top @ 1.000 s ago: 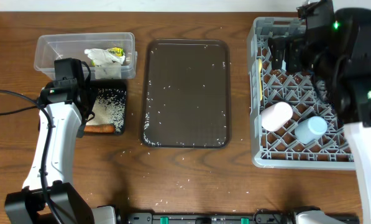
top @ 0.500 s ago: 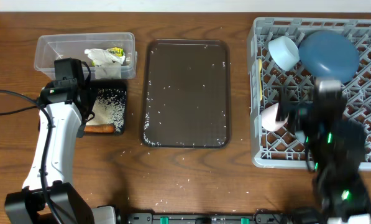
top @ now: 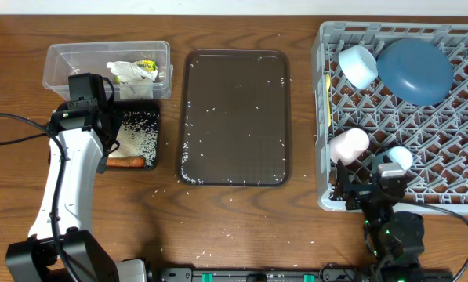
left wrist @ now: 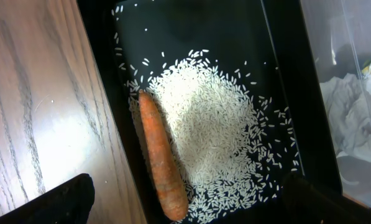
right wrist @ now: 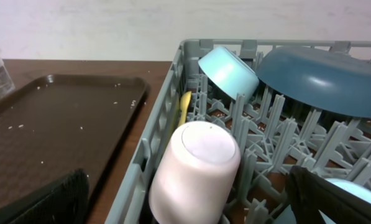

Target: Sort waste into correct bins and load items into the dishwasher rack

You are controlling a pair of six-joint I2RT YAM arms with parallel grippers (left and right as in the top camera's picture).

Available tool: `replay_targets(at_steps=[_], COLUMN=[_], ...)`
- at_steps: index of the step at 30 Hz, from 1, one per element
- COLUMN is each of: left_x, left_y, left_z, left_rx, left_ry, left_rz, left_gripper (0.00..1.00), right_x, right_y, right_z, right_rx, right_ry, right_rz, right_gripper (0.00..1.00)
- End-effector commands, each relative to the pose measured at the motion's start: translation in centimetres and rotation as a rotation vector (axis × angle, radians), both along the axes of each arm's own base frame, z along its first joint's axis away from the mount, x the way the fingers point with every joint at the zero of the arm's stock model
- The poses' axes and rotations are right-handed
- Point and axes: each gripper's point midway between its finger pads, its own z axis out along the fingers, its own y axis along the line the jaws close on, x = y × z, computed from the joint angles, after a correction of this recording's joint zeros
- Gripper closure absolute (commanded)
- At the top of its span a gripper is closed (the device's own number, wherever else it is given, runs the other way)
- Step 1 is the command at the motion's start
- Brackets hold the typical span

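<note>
Lying in the black tray [left wrist: 284,93], an orange carrot stick [left wrist: 162,165] touches the white rice heap [left wrist: 216,137] at its eight o'clock. Wide and empty: left gripper [left wrist: 191,205], right gripper [right wrist: 191,199].

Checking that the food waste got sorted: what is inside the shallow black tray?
Inside the black tray lie a heap of white rice grains and an orange carrot stick touching the heap's edge. From overhead, the left arm hides part of the tray.
</note>
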Motion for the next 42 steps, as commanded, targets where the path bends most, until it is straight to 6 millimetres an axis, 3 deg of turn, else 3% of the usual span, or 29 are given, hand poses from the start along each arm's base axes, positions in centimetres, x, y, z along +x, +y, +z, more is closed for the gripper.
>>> replay_targets(at_steps=[1, 6, 36, 42], left_x=[0.3, 0.3, 0.3, -1.3], left_y=[0.5, 0.5, 0.6, 1.2], left_z=[0.7, 0.7, 0.7, 1.3], left_rx=[0.028, 0.027, 0.029, 0.078], left_ry=[-0.008, -0.008, -0.006, 0.047], left_rz=[-0.001, -0.001, -0.002, -0.014], left_gripper=[0.02, 0.02, 0.02, 0.02], right_x=[-0.2, -0.6, -0.6, -0.6], right_y=[0.3, 0.7, 0.6, 0.6], right_z=[-0.1, 0.8, 0.6, 0.6], right_rx=[0.024, 0.036, 0.028, 0.028], right_ry=[-0.029, -0.095, -0.090, -0.090], right_rz=[0.017, 0.044, 0.043, 0.043], right_gripper=[0.01, 0.01, 0.01, 0.01])
